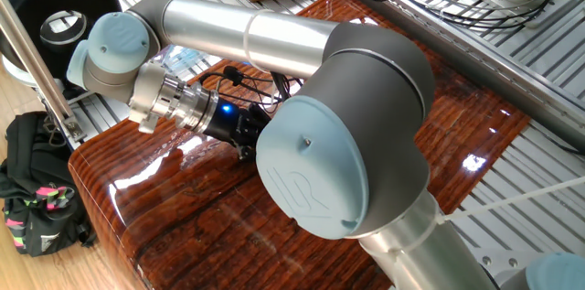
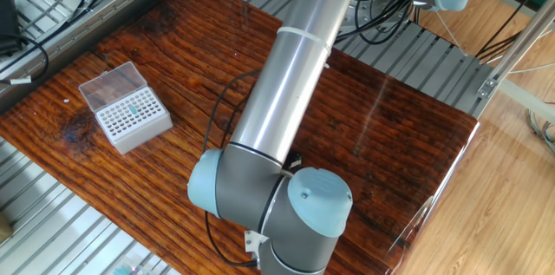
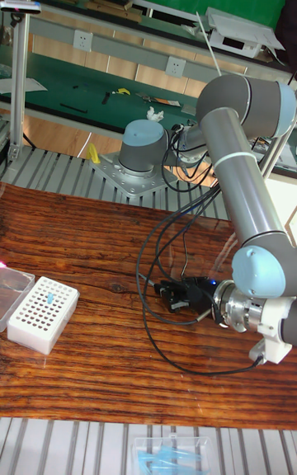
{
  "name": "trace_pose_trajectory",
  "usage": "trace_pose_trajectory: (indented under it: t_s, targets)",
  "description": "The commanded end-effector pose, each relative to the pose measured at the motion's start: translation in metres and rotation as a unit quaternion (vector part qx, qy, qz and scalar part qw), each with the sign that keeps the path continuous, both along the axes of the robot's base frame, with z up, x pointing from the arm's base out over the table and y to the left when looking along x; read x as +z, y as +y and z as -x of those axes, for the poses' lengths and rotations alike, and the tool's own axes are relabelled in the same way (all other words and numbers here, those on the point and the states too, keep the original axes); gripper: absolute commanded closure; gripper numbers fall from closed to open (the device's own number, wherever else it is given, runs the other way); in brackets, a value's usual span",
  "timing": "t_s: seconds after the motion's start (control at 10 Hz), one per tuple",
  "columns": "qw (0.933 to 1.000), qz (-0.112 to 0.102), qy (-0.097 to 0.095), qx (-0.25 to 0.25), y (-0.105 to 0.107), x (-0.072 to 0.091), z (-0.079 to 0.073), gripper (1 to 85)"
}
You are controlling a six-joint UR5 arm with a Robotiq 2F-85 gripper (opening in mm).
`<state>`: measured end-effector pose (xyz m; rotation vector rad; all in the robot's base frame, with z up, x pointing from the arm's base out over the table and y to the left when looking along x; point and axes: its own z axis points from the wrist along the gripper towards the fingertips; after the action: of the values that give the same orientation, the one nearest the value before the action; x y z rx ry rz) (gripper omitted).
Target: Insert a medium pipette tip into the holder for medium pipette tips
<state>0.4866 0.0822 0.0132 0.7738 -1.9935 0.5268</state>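
The holder for medium pipette tips (image 3: 43, 315) is a small white block with a grid of holes. It stands at the table's left with its clear lid (image 3: 11, 289) folded open beside it. In the other fixed view the holder (image 2: 130, 119) shows one small bluish piece in a hole. My gripper (image 3: 163, 293) is black and lies low over the table's middle, pointing left toward the holder and well apart from it. Its jaws are too small and dark to read. I cannot make out the medium pipette tip. The arm hides the gripper's fingers in both fixed views.
Black cables (image 3: 165, 236) loop across the wood table (image 2: 399, 136) from the arm's base to the wrist. A clear open box of bluish tips (image 3: 173, 449) lies on the metal rail in front. Metal rails (image 2: 52, 214) border the table.
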Motion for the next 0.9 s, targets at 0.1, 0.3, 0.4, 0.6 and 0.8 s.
trace_pose_trajectory:
  t_s: [0.1, 0.3, 0.4, 0.6, 0.8]
  targets:
    - [1.0000, -0.004, -0.002, -0.004, 0.0009, -0.0012, 0.0014, 64.0]
    - [1.0000, -0.006, -0.002, -0.004, 0.0013, -0.0023, 0.0008, 65.0]
    - [1.0000, -0.007, -0.003, -0.003, 0.0011, -0.0032, -0.0001, 65.0]
    - [1.0000, -0.008, -0.004, -0.001, 0.0010, -0.0038, -0.0008, 65.3]
    - [1.0000, -0.004, -0.005, -0.002, 0.0026, -0.0010, -0.0010, 71.0]
